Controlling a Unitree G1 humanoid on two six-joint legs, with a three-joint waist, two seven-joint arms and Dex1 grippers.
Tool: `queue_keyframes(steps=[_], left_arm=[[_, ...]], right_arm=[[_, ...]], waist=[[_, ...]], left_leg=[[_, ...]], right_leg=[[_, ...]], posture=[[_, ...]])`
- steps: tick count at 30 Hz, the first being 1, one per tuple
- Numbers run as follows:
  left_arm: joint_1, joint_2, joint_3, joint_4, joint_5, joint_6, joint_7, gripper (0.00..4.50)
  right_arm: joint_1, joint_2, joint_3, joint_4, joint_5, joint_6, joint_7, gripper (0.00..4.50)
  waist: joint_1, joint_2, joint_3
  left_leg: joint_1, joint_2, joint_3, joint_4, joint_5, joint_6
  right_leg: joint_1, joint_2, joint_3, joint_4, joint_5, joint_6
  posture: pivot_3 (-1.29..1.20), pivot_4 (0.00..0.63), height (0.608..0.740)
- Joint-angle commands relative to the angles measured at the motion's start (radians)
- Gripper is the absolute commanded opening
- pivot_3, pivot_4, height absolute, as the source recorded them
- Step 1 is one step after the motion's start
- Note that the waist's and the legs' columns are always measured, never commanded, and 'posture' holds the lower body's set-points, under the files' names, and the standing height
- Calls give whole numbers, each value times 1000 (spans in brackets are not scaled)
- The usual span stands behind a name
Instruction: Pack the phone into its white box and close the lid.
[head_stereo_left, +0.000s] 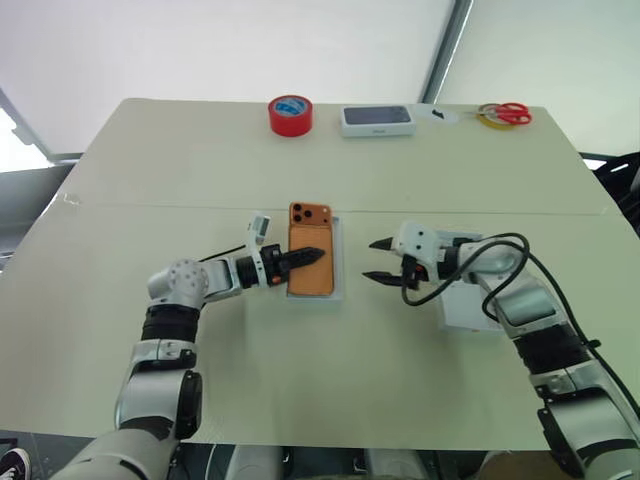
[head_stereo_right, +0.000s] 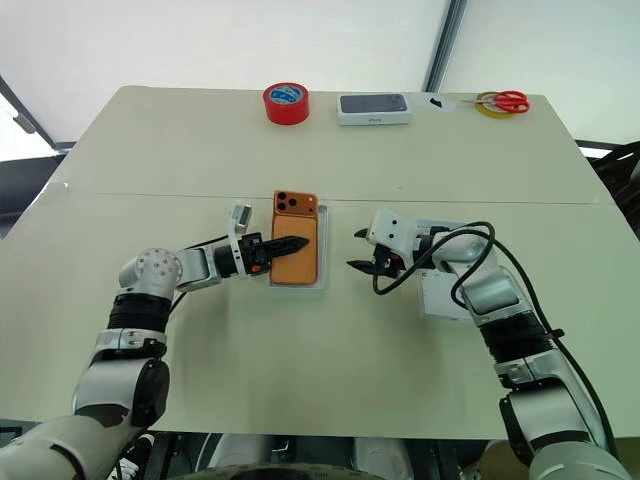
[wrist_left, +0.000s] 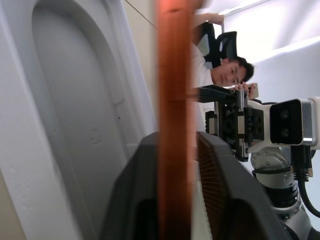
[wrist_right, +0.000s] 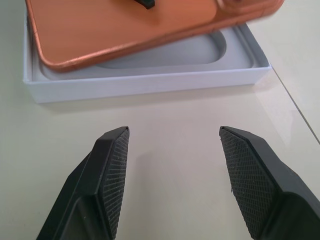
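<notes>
The orange phone (head_stereo_left: 312, 282) hangs tilted over the white box (head_stereo_left: 337, 262), camera end toward the table's far side. My left gripper (head_stereo_left: 312, 256) reaches in from the left and is shut on the phone, one black finger across its top and the other beneath. In the left wrist view the phone's edge (wrist_left: 175, 75) runs between both fingers. A pale insert with an oval recess lines the white box (wrist_right: 150, 82). My right gripper (head_stereo_left: 370, 260) stands open and empty just right of the box. The lid (head_stereo_left: 462, 308) lies under my right forearm.
Along the table's far edge sit a red tape roll (head_stereo_left: 290, 115), a white box printed with a dark phone (head_stereo_left: 377, 119), and red scissors (head_stereo_left: 510, 113) beside a yellow ring. A seam crosses the table behind the box. A person (wrist_left: 227, 75) sits beyond the table.
</notes>
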Motion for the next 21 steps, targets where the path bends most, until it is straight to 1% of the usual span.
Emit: queue_keyframes(steps=[1,8,13,16,18,19,21], left_arm=[[-29,11,-28,-34,12,18,-26,2722],[-76,26,-1,-62,17,74,34,2722],[-91,52,-25,-118,35,141,87,2722],[-90,88,-55,-187,16,205,59,2722],[-115,82,-23,-187,10,243,94,2722],[-131,77,-8,-166,28,242,125,2722],[-139,84,-10,-169,42,240,130,2722]], right_arm=[[-5,16,4,-27,-8,-21,-17,3008],[-29,29,6,16,-29,-43,-35,3008],[-50,59,14,41,-36,-58,-47,3008],[-59,75,17,52,-43,-62,-52,3008],[-60,83,17,55,-44,-66,-52,3008],[-59,85,19,56,-48,-71,-53,3008],[-58,91,17,52,-45,-71,-52,3008]], waist=[[2,0,0],[2,0,0],[0,0,0],[1,0,0],[3,0,0],[5,0,0],[6,0,0]], left_leg=[[0,0,0,1,0,0],[0,0,0,1,0,0],[0,0,0,0,0,0],[0,0,0,1,0,-1],[0,0,0,0,0,-1],[0,0,-1,0,0,-1],[0,0,-1,1,0,-1]], right_leg=[[0,0,0,0,0,0],[1,0,0,0,0,0],[0,0,0,0,0,0],[0,0,0,0,0,0],[0,0,0,0,0,0],[0,0,0,0,0,0],[1,0,0,0,0,0]], posture=[[0,150,740],[0,150,740],[0,150,740],[0,150,740],[0,150,740],[0,150,740],[0,150,740]])
